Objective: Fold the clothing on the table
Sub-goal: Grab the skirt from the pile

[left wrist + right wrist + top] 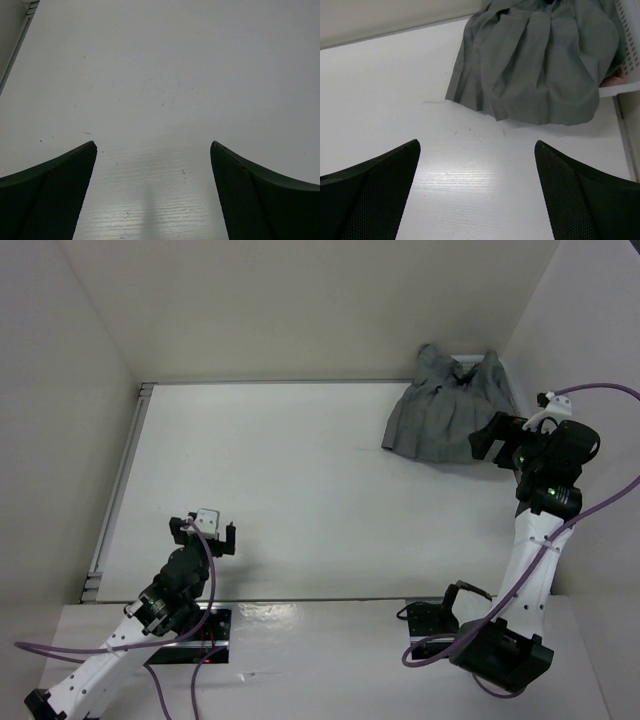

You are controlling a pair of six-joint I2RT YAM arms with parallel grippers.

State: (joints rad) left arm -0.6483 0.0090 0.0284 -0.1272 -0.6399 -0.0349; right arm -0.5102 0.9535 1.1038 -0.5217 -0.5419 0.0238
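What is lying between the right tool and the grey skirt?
Nothing: only a bare strip of white table separates the open right tool from the hem of the skirt. The right wrist view shows it.

We read no text, label, brand, number or sign in any of three views.
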